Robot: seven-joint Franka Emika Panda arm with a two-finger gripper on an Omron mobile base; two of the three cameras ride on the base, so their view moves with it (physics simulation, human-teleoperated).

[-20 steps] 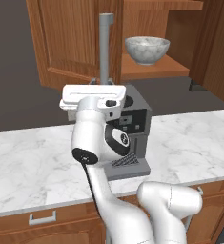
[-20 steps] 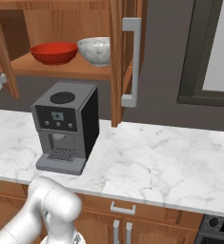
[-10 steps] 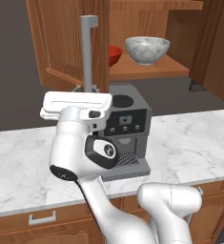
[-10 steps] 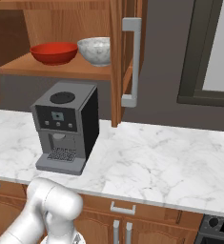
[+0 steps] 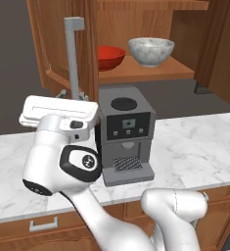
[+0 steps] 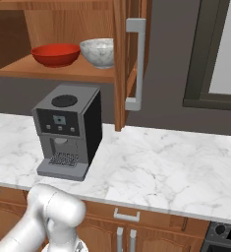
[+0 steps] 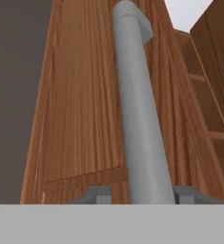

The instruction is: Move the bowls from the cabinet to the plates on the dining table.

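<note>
The red bowl (image 5: 107, 57) and the marbled bowl (image 5: 151, 50) sit side by side on the cabinet (image 6: 63, 71) shelf, above the coffee machine (image 6: 68, 132) on the marble counter (image 6: 166, 167). In the hand view, the gripper (image 7: 138, 194) straddles the left door's bar handle (image 7: 138, 114), fingertips either side; whether it grips, I cannot tell.

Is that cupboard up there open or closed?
Open: the cabinet shelf is exposed, with the red bowl and marbled bowl visible inside.
</note>
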